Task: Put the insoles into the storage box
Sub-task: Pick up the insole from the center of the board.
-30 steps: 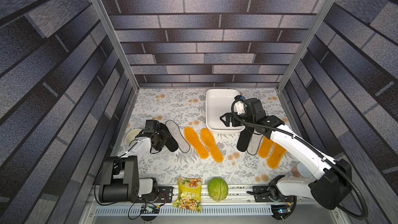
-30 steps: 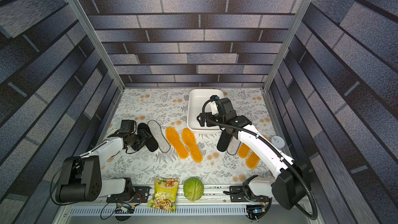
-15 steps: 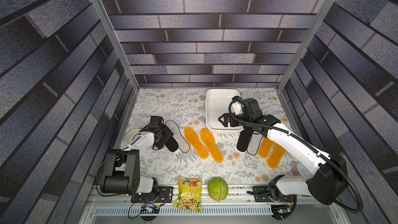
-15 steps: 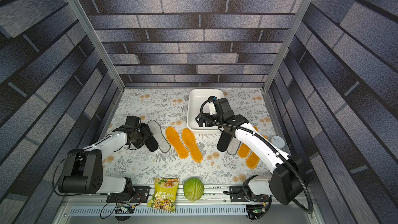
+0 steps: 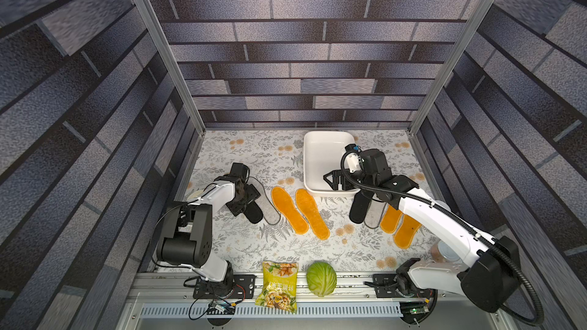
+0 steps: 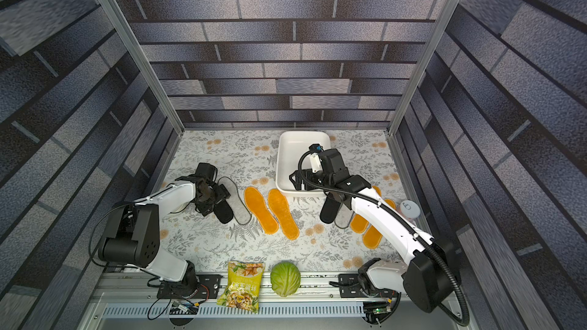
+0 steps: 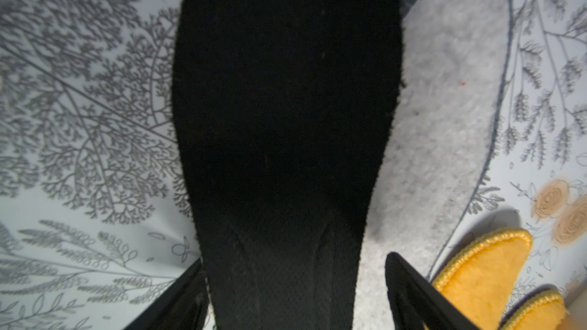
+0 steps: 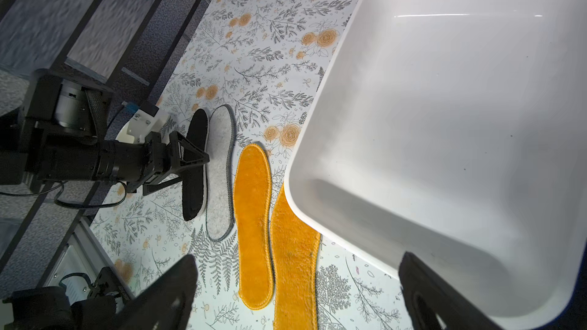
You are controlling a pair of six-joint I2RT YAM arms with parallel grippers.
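Observation:
In both top views, a black insole (image 5: 253,214) overlaps a light grey insole (image 5: 269,207) at the left, beside two orange insoles (image 5: 287,209). My left gripper (image 5: 246,200) hangs low over the black insole (image 7: 279,122). In the left wrist view this left gripper (image 7: 293,261) stands open astride it: one finger at its edge, the other finger (image 7: 409,284) apart, over the grey insole (image 7: 444,106). The white storage box (image 5: 306,166) holds nothing. My right gripper (image 8: 298,257) is open above the box's (image 8: 444,122) near corner. Another black insole (image 5: 359,209), a grey one and two orange ones (image 5: 403,233) lie under my right arm.
A snack bag (image 5: 279,284) and a green cabbage (image 5: 321,278) sit on the front rail. A cream bowl (image 5: 194,193) is mostly hidden behind my left arm. A small jar (image 6: 409,208) stands at the right wall. Brick-patterned walls close in three sides.
My left arm has swung farther along the black insole and its jaws have spread wider. The right arm has hardly moved.

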